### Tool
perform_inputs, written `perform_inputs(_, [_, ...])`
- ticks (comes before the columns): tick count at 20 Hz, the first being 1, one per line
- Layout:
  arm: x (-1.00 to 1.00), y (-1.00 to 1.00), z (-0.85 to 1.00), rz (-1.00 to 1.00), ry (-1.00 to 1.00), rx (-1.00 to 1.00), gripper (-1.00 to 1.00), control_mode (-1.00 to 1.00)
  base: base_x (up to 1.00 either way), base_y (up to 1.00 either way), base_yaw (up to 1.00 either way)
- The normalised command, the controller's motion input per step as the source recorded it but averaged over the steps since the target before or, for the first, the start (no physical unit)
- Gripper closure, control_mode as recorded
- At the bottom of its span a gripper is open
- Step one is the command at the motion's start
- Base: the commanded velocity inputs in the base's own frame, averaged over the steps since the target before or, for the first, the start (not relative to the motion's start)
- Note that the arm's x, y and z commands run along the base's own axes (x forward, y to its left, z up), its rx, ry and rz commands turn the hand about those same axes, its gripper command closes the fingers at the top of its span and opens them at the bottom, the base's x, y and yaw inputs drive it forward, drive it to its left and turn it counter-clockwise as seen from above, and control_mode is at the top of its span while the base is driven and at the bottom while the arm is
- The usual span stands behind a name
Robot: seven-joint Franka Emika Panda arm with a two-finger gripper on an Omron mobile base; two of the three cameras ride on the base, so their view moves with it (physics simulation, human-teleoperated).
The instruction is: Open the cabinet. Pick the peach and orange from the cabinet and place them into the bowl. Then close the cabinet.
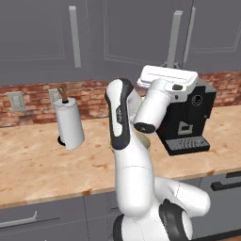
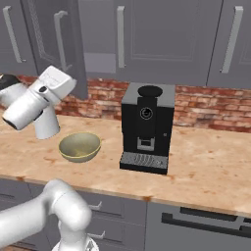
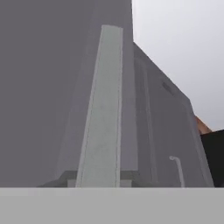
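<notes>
The cabinet's [image 2: 147, 34] left door [image 2: 49, 49] stands swung partly out from the front, and a strip of grey shelf [image 2: 100, 62] shows behind its edge. My gripper [image 2: 58, 78] [image 1: 167, 76] is up at the lower end of that door's tall bar handle [image 2: 61, 41] [image 1: 174, 40]. In the hand view the handle [image 3: 103, 113] runs up from bottom centre, very close; my fingertips are hidden. The olive-tan bowl [image 2: 80, 146] sits on the counter left of the coffee machine; my arm hides most of the bowl [image 1: 145, 141]. Peach and orange are hidden.
A black coffee machine [image 2: 146, 127] [image 1: 188, 117] stands right of the bowl. A paper-towel roll [image 1: 69, 123] stands on the counter [image 1: 42, 164] to the left. The right door's handle [image 2: 120, 37] [image 1: 190, 33] is close by. Drawers [image 2: 206, 220] run below the counter edge.
</notes>
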Motion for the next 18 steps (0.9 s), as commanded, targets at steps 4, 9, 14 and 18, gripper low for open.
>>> perform_inputs(4, [-0.80,0.59,0.26,-0.27,0.05,0.02,1.00,-1.00,0.00,0.00,0.00])
perform_inputs(9, [-0.73,0.71,0.33,-0.26,0.10,0.00,1.00,-1.00,0.00,0.00,0.00])
perform_inputs(14, [-0.48,0.79,0.15,-0.23,0.11,-0.02,-1.00,-1.00,0.00,0.00,0.00])
perform_inputs(18, [0.00,0.00,0.00,0.00,0.01,0.00,-1.00,-1.00,0.00,0.00,0.00])
